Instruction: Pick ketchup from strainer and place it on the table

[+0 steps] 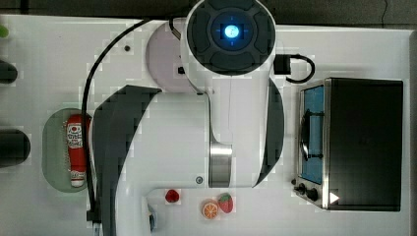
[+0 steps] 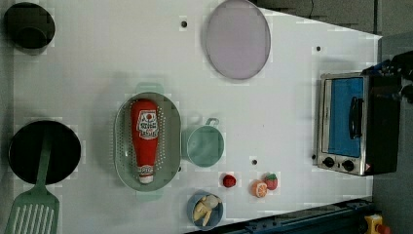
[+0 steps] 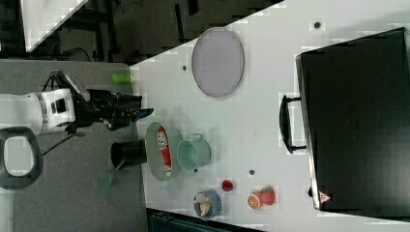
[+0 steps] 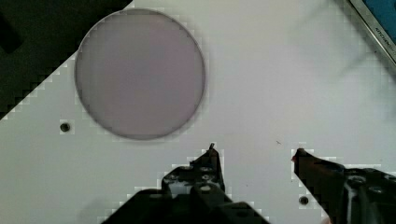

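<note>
Red ketchup (image 2: 144, 139) lies lengthwise inside the mint strainer (image 2: 122, 146) on the white table (image 2: 282, 117), beside a green cup (image 2: 204, 145). The gripper (image 4: 254, 154) hangs empty, fingers spread apart, above bare table near a plate (image 4: 139, 73)

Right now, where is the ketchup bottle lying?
In the left view, the ketchup bottle lies inside the mint-green strainer, cap toward the bottom edge, just left of the green cup.
</note>
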Robot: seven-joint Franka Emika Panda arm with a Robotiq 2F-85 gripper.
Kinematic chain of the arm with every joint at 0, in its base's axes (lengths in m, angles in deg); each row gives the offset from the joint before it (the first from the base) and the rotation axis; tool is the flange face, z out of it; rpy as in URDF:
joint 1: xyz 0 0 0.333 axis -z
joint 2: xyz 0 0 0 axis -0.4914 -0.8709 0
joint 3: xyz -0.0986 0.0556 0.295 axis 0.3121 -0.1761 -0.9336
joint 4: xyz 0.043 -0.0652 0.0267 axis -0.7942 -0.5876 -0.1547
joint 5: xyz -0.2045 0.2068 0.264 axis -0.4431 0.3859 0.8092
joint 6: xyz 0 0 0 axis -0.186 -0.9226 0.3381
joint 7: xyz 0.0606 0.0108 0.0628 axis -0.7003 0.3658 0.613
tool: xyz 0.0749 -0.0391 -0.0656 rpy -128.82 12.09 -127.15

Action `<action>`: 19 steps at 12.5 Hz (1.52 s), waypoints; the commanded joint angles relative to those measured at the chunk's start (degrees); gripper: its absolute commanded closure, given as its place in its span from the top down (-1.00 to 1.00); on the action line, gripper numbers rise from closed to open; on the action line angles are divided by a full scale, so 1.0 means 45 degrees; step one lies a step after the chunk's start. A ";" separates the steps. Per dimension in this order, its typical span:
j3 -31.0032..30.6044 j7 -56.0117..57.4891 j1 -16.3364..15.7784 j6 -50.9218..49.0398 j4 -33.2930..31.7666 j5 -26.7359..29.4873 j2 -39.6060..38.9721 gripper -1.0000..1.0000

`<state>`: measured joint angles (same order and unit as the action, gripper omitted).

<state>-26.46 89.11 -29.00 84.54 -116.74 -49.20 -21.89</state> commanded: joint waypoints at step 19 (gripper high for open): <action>-0.9065 -0.0953 0.0185 0.3101 -0.2557 -0.0427 -0.1465 1.00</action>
<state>-68.07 87.61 -30.24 96.99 -126.70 -50.63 -27.60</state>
